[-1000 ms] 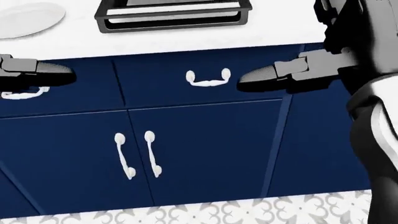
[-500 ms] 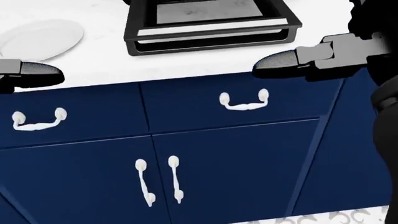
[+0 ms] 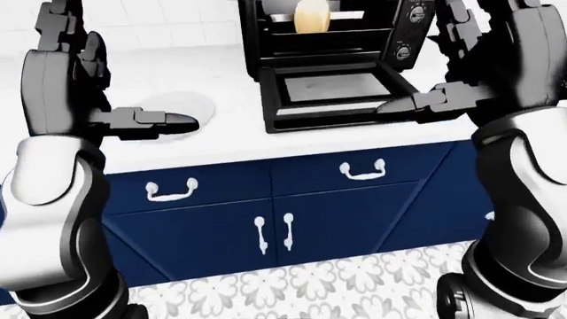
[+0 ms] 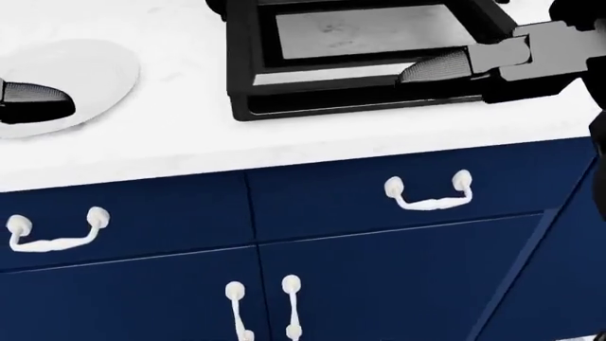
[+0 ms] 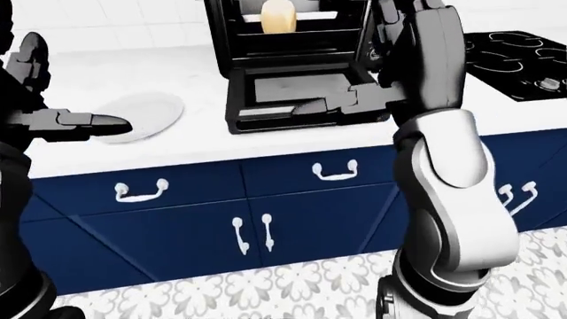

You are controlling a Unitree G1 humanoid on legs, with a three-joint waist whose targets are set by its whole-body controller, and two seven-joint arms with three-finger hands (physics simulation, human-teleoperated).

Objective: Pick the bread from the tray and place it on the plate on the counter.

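Note:
The bread (image 3: 312,16), a pale loaf, stands on the tray inside a black toaster oven (image 3: 407,30) at the top of the left-eye view. The oven's door (image 4: 364,32) hangs open over the white counter. The white plate (image 4: 94,71) lies on the counter left of the oven. My left hand (image 3: 173,121) is open and empty, with fingers stretched flat over the plate's near edge. My right hand (image 3: 401,106) is open and empty, over the right corner of the open door, well below the bread.
Blue cabinets with white handles (image 4: 428,195) run below the counter's edge (image 4: 284,160). A black stove top (image 5: 518,53) lies to the right of the oven. Patterned floor tiles (image 3: 292,286) show at the bottom.
The whole head view has shifted: counter, plate and oven door slid down and grew, so the camera moved. Both hands now stand over the counter instead of by the drawers.

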